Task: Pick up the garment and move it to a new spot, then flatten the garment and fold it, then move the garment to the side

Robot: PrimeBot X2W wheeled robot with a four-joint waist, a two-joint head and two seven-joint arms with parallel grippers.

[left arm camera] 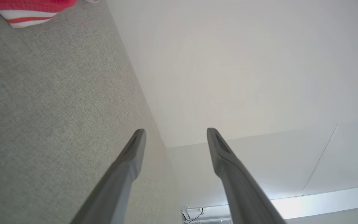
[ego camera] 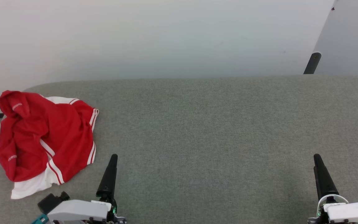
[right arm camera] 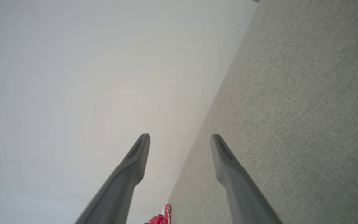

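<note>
Lying crumpled on the grey surface (ego camera: 204,124), left end, is the garment (ego camera: 42,137)

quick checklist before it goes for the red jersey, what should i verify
1. The left end effector is open and empty: ok.
2. The right end effector is open and empty: ok.
3. The garment is in the head view, touched by neither end effector: ok.
4. Only bare grey surface lies between the left end effector and the garment: ok.
5. The garment is flat enough to fold: not ok, it lies crumpled at the surface's left end.
6. The garment rests wholly on the surface, with nothing hanging over the left edge: cannot tell.
</note>
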